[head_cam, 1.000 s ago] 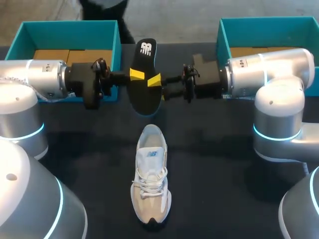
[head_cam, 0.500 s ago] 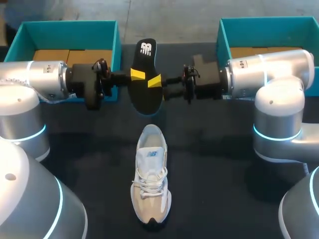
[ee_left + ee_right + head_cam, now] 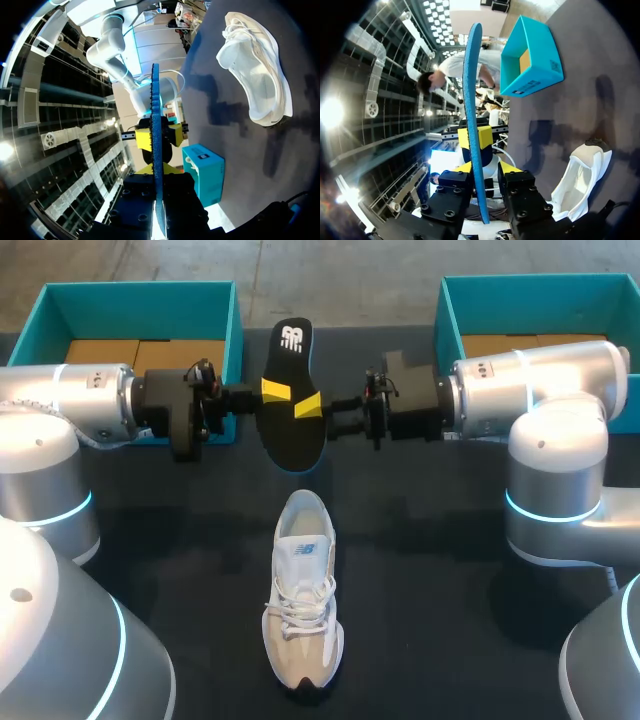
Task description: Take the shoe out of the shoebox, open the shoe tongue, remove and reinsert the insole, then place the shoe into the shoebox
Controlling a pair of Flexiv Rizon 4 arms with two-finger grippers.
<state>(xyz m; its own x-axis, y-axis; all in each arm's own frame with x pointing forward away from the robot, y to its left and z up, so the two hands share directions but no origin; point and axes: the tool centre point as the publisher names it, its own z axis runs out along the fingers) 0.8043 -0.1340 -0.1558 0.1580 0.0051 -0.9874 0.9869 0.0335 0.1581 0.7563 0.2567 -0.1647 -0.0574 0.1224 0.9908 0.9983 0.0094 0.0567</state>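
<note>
A black insole [image 3: 292, 420] hangs in the air above the table's back middle, blue-edged in the wrist views [image 3: 156, 125] [image 3: 472, 75]. My left gripper [image 3: 274, 390] [image 3: 155, 172] is shut on its left side. From the opposite side my right gripper [image 3: 310, 405] [image 3: 484, 169] straddles the insole, its fingers open, with a gap showing beside one of them. The white shoe [image 3: 303, 600] [image 3: 257, 75] [image 3: 582, 175] stands upright on the dark table below the insole, its toe pointing toward the front edge.
A teal box [image 3: 140, 288] [image 3: 530, 55] stands at the back left and a second teal box [image 3: 530, 282] [image 3: 205, 170] at the back right, each with brown cardboard inside. Both arms stretch across in front of them.
The right gripper's fingers have drawn closer together around the insole. The insole, the left gripper and the shoe stay where they were.
</note>
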